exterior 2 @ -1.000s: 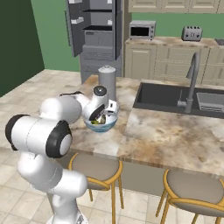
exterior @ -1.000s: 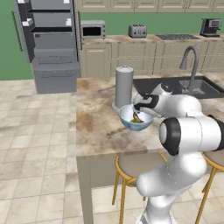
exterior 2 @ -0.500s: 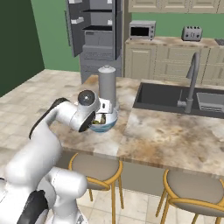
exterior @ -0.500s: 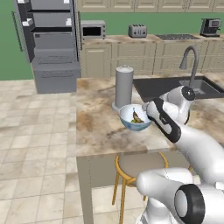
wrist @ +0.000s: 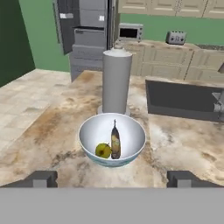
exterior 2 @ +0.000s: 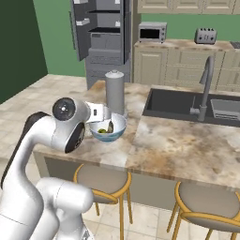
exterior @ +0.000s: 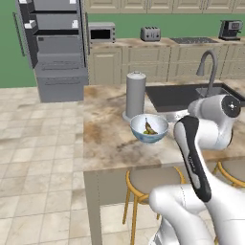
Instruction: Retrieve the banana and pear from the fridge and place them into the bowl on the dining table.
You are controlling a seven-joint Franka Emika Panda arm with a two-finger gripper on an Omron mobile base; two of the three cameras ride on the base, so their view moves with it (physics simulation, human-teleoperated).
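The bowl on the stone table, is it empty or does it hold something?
Not empty. In the hand view the bowl holds the banana and the pear, lying side by side on its bottom.

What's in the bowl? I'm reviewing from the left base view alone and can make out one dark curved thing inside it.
Observer: The hand view shows the banana lying in the bowl, with the pear beside it.
Operator: Is the gripper holding anything?
Observer: No. The gripper is open and empty, with the bowl ahead of its fingertips.
Operator: Is the fridge shut?
Observer: No. In the right base view the fridge has a door swung open, showing its shelves.
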